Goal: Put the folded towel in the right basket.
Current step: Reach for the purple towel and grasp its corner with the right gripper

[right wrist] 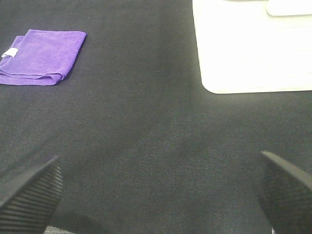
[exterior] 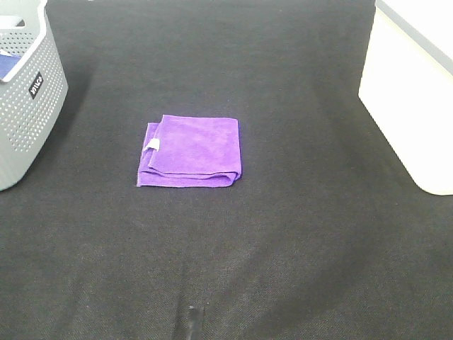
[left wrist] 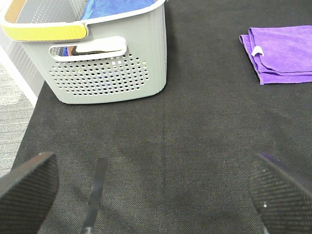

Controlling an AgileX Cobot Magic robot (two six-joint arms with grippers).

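No grip yet. In the middle of the mat (exterior: 297, 241): the towel (exterior: 190, 152), purple, folded flat into a rough square, with the white tag (exterior: 153, 145) up near 1 edge and the layers stacked along the near edge. Touching neither basket and well apart from both, so open to a reach from either side.

At the right edge of the high view: the right basket (exterior: 407, 99), white, only partly in frame, inside not visible. At the left: the grey basket (exterior: 28, 92), perforated, with blue cloth (left wrist: 117, 7) inside. Not the target.

Left gripper (left wrist: 156, 195): jaws spread wide, empty, well above bare mat near the grey basket, with the towel well ahead and off to 1 side. Right gripper (right wrist: 156, 195): likewise spread wide, holding nothing, above bare mat, with the towel ahead on 1 side and the right basket ahead on the other. Neither gripper clear in the high view; presumably both held back off the near edge, out of the way.

Judged as the very start: approach not begun. Probably a job for either arm, with the target between them. Best to pinch through all layers at the stacked edge, to keep the fold shut on the lift. Risks: catching only the top layer and opening the fold, or snagging the mat.
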